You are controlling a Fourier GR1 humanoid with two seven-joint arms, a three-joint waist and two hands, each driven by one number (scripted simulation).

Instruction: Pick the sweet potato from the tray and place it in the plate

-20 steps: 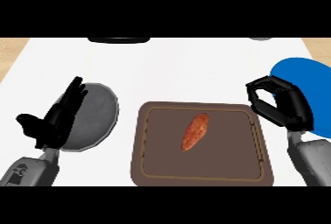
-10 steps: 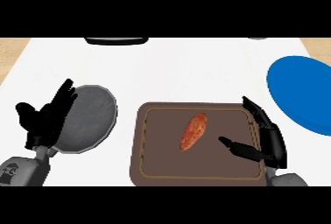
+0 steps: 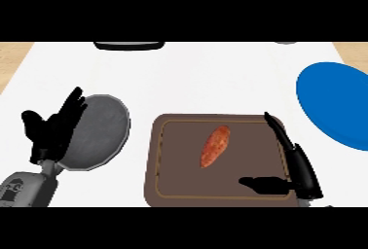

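Two hands are seen, both matte black throughout: the left hand [image 3: 49,130] with slim tapered fingers and a thicker thumb, the right hand [image 3: 296,168] with long narrow fingers and a stubby rounded thumb. A short grey wrist stem is shown below the left hand, joined to a rounded grey forearm [image 3: 23,188] marked with small dark patches.
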